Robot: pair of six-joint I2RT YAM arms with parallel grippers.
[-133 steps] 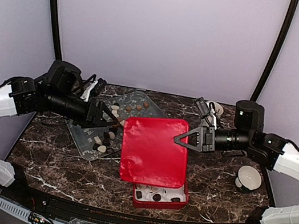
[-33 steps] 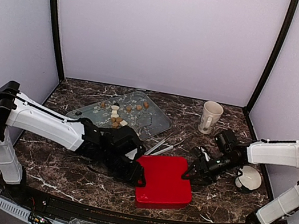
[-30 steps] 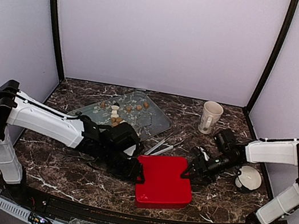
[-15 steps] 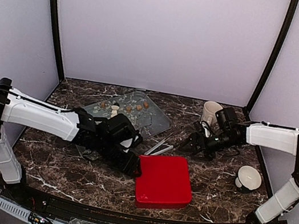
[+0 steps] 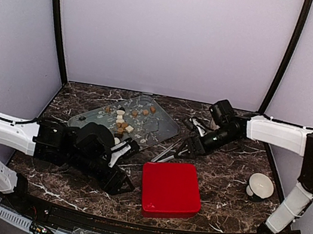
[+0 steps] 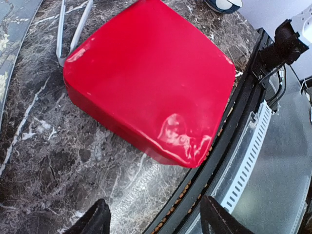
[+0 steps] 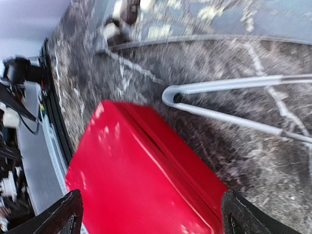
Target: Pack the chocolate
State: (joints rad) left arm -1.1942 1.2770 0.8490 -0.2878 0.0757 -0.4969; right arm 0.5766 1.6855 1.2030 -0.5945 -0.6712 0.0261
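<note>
The chocolate point(image 5: 122, 120) that shows is a scatter of small tan, cream and dark lumps on a glass tray point(image 5: 158, 123) at the back left; a few lumps point(image 7: 127, 14) appear blurred in the right wrist view. The red box point(image 5: 171, 189) sits with its lid down at the front centre; its contents are hidden. My left gripper point(image 5: 118, 184) hovers left of the box, open and empty, with the box point(image 6: 146, 78) ahead of it point(image 6: 156, 225). My right gripper point(image 5: 190, 147) is open above the metal tongs point(image 5: 168, 151), behind the box point(image 7: 141, 180).
A white bowl point(image 5: 261, 185) stands at the right. The tongs point(image 7: 234, 100) lie between tray and box. A mug is mostly hidden behind my right arm. The table's front edge with a black rail point(image 6: 243, 112) runs just beyond the box.
The lid, held open earlier, is now shut. Both grippers have drawn away from the box: left back to the left, right up toward the tongs, its jaws opened wide.
</note>
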